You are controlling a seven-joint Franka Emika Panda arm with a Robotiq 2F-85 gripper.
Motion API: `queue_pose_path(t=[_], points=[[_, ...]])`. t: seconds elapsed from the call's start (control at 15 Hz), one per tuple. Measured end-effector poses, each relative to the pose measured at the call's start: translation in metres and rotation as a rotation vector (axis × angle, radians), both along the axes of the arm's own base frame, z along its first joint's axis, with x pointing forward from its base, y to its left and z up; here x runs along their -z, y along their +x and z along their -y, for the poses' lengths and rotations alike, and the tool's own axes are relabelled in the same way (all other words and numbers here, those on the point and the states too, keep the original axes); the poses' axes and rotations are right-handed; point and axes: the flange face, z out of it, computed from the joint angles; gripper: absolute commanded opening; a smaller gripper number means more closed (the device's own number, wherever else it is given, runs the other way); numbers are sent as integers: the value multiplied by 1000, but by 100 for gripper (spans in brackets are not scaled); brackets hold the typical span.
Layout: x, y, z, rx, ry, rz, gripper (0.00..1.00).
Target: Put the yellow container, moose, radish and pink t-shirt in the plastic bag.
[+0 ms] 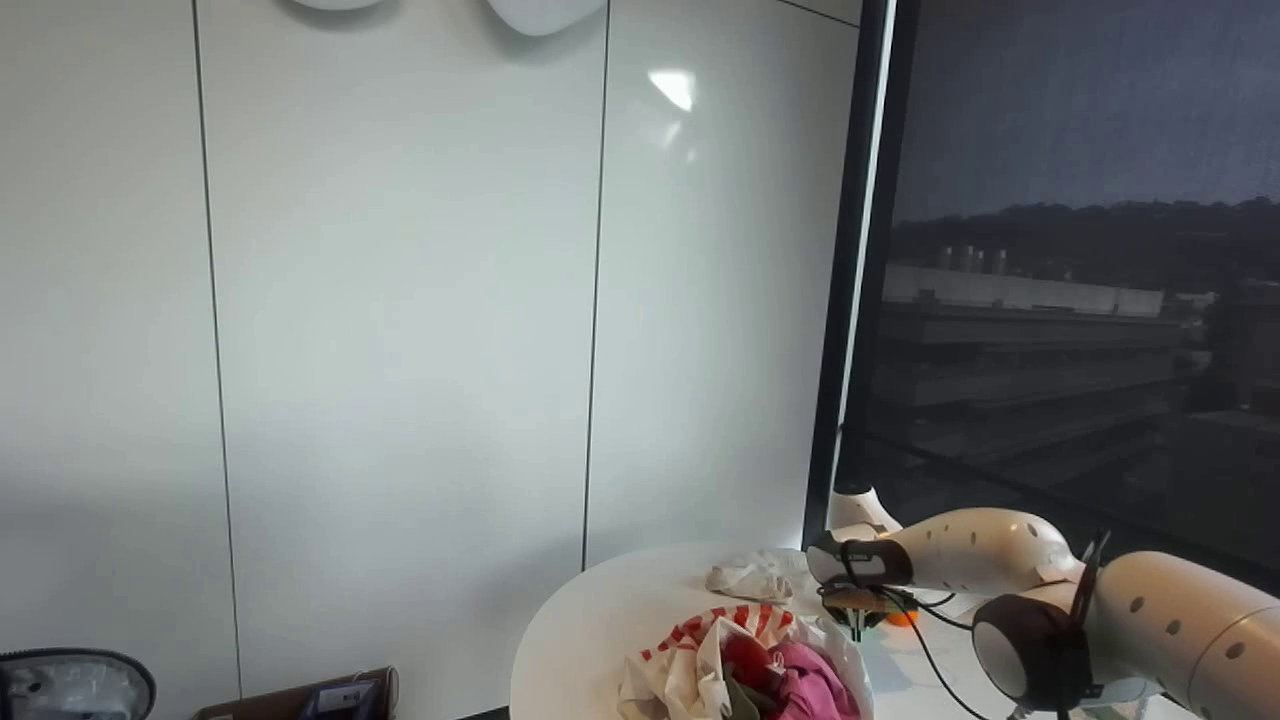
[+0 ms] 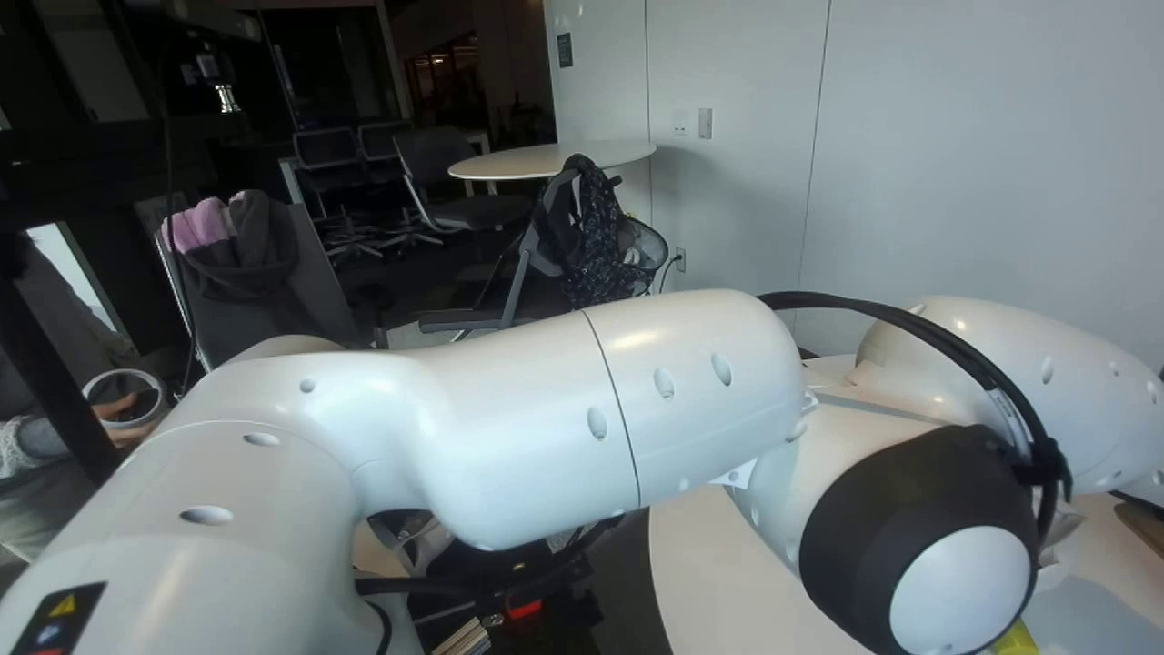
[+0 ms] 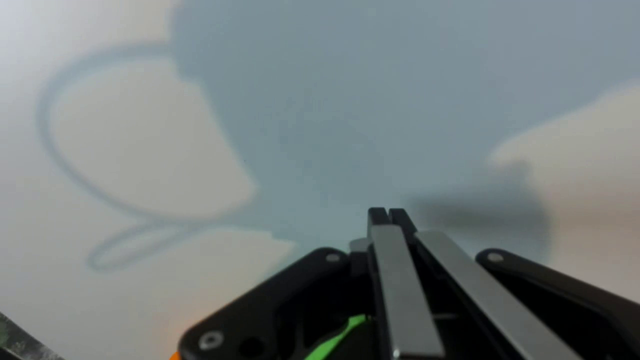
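The white plastic bag (image 1: 708,672) stands open on the table in an exterior view, with red-and-white stripes at its far side. The pink t-shirt (image 1: 815,685) is bunched in its mouth, beside a red thing (image 1: 748,660) and an olive-brown thing (image 1: 748,700); I cannot tell whether these are the radish and moose. A bit of something yellow (image 2: 1017,639) shows below the arm in an exterior view; I cannot tell whether it is the yellow container. My gripper (image 1: 857,634) points down beside the bag. In the wrist view its fingertips (image 3: 389,212) are together with nothing between them.
An orange object (image 1: 902,617) lies behind the gripper; its edge shows in the wrist view (image 3: 175,356). A crumpled whitish piece (image 1: 755,578) lies at the back of the round white table (image 1: 570,640). A cable (image 1: 940,662) hangs from the arm.
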Motion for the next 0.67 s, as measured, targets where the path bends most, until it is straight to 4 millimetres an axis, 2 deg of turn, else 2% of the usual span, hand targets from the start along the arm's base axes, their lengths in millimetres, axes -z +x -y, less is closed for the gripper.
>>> queue_pose_path(t=[0.67], points=[[-36, -3, -26, 26, 104, -147, 9]])
